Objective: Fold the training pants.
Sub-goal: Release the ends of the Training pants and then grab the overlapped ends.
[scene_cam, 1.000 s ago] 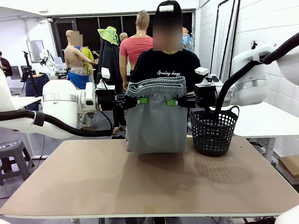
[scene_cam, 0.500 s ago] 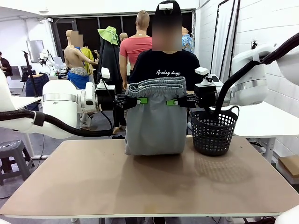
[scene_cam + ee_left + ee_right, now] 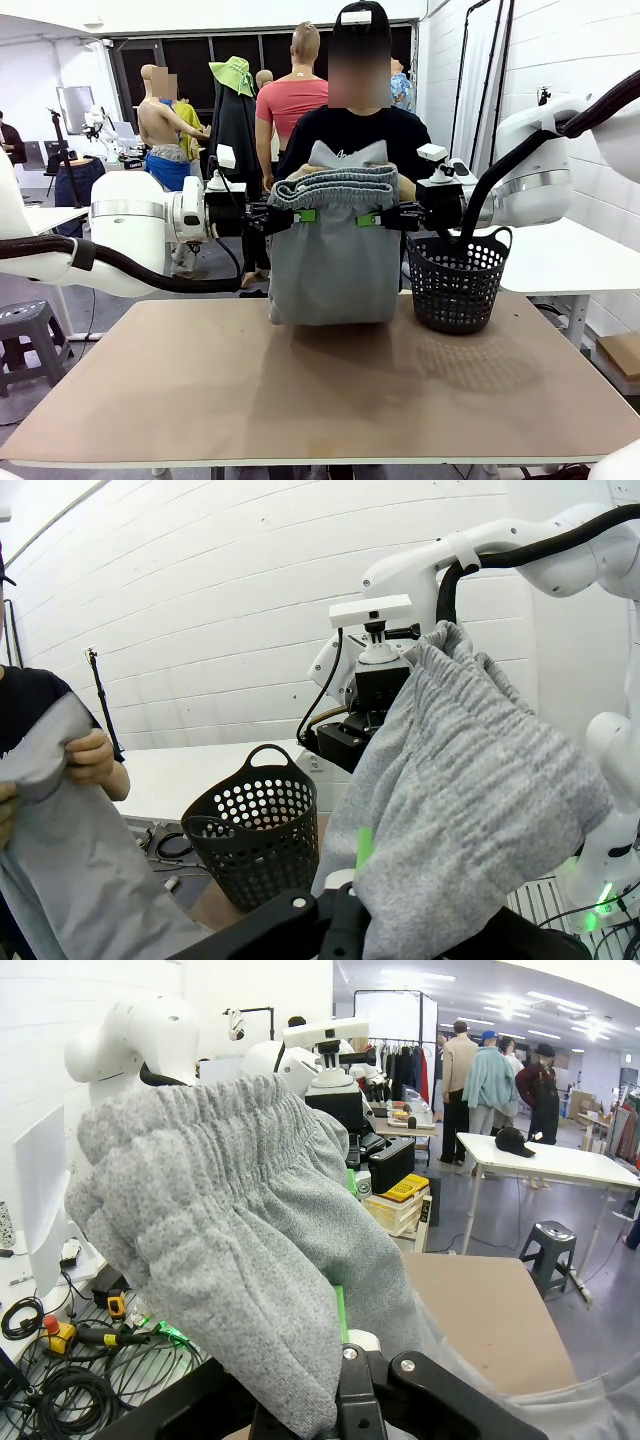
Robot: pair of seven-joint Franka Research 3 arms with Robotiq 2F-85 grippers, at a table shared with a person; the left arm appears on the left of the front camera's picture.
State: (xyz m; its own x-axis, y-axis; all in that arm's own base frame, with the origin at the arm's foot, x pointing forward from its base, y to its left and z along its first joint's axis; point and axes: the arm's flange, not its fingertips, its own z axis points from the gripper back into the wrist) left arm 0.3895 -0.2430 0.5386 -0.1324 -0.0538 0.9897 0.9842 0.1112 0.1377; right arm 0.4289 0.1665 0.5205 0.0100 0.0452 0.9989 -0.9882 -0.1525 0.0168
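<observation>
Hanging over the far edge of the table (image 3: 320,400), the grey training pants (image 3: 330,265) were pinched at the gathered waistband by the left pincer (image 3: 300,215) and the right pincer (image 3: 372,219). A black basket (image 3: 458,285) was set just beside them, with open table surface nearer.

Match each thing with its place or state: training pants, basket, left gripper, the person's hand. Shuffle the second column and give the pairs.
1. training pants
2. basket
3. left gripper
4. person's hand

A. shut on the waistband
B. grips a grey fabric end on the far side
C. stands on the table, at the robot's right
D. light grey, hanging down

Pairs: 1-D, 2-C, 3-A, 4-B.
</observation>
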